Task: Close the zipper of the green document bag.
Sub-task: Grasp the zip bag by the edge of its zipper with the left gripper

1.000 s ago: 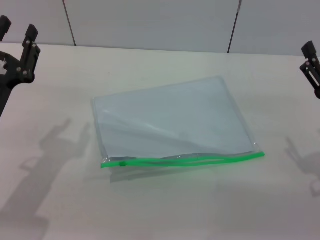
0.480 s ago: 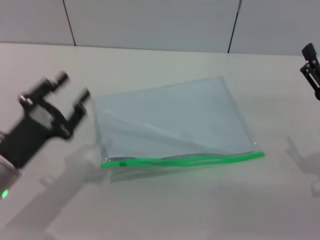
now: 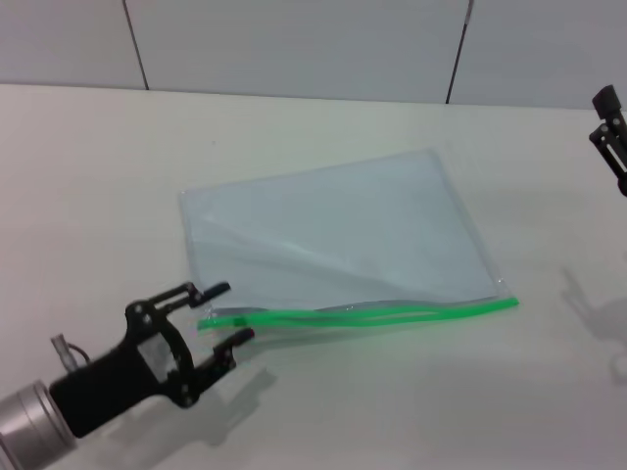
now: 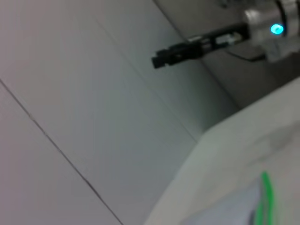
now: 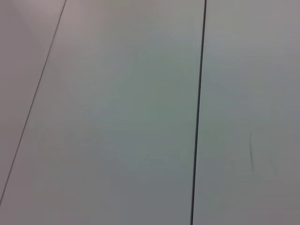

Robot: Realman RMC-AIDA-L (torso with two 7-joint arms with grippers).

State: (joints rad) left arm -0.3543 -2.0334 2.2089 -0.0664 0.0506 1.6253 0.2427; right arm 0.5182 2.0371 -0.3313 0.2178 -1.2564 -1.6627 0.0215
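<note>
While its two black fingers stand apart w/ nothing between them, the left gripper [image 3: 227, 313] sits low over the table at the near-left end of the bag, one fingertip [image 3: 217, 289] just beyond the thin bright green plastic zipper strip [image 3: 362, 314] & the other just on the near side, so the strip's left end shows below through the gap; neither tip touches it; behind the fingers the black gripper body runs back to a silver wrist cuff at the near-left corner of the head view; the flat rectangular translucent pale blue-grey plastic document bag [image 3: 333, 230] lies flat mid-table, slightly rotated, green edge toward the robot, a crease across its left half; a small darker green slider tab [image 3: 238, 320] shows near the strip's left end, close to the open fingers; the strip looks a bit wavy & split along its mid part; the right gripper [image 3: 612, 132] is up at the far right edge, well apart from the bag, mostly cut off, so finger state: can't tell; the off-white table [image 3: 323, 411] carries the bag; grey wall panels [image 5: 117, 112] w/ dark seams fill the right wrist view.
</note>
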